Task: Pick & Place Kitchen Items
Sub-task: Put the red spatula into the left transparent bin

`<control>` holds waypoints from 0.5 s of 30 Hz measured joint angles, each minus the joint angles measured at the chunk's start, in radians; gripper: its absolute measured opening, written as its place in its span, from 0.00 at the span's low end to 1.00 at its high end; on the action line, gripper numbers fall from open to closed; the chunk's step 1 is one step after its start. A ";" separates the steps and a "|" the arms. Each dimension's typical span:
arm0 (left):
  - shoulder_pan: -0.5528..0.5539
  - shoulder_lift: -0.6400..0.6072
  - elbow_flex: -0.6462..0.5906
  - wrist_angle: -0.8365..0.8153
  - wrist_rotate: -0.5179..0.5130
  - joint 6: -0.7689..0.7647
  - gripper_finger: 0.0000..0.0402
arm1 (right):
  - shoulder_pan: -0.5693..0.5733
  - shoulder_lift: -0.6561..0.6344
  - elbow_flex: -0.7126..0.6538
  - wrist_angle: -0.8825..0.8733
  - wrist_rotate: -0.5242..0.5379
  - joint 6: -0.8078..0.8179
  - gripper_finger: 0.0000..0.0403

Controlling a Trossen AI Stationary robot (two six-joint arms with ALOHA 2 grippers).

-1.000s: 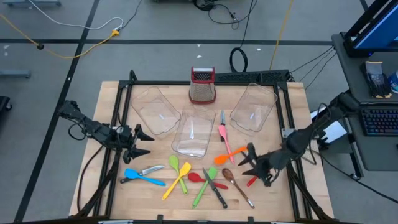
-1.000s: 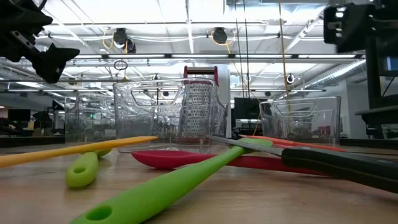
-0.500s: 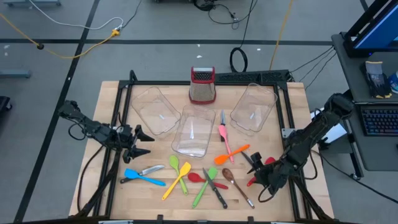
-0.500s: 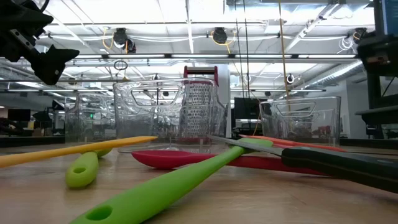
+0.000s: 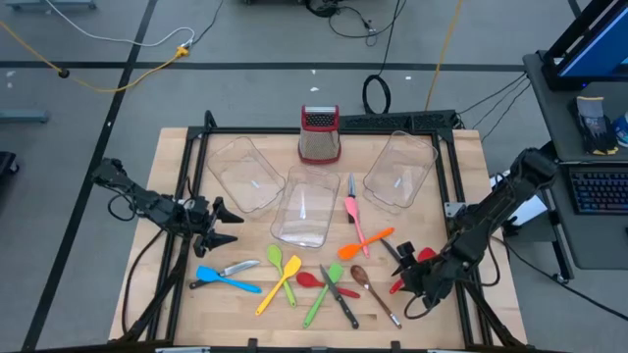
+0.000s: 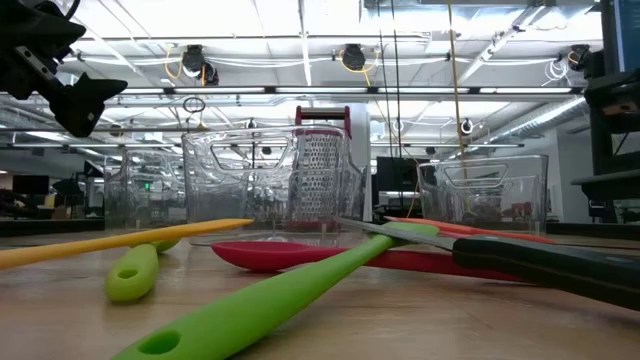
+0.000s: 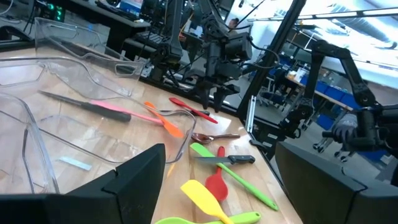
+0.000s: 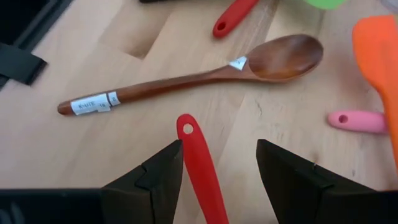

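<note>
Right wrist view has the right hand (image 8: 217,180) open and empty, fingers straddling the red spatula's handle (image 8: 202,165) flat on the tabletop (image 8: 93,149), probably lining up a grab, while the left hand (image 5: 218,226) waits open.

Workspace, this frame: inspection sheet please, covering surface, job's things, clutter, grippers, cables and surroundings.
Surface: wooden table.
Job's things: utensils lie loose at the near edge, among them blue spatula, brown spoon, red utensil.
Clutter: box grater; three clear bins, all empty.
Grippers: left gripper open, over the left edge, holding nothing; right gripper open, astride the red utensil's handle.
Cables: yellow cable on the floor.
Surroundings: keyboard at right.
</note>
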 joint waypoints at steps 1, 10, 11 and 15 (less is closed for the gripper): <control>0.000 0.000 0.000 0.000 0.000 0.000 0.77 | 0.000 0.009 0.000 0.000 -0.001 0.005 0.49; 0.000 0.000 0.000 0.000 0.001 -0.002 0.77 | 0.000 0.114 0.000 0.001 -0.055 0.011 0.49; 0.000 0.000 0.000 0.000 0.001 -0.002 0.77 | 0.000 0.123 0.000 0.002 -0.054 0.011 0.49; 0.000 0.000 0.000 0.000 0.001 -0.002 0.77 | 0.000 0.157 0.000 0.008 -0.054 0.011 0.49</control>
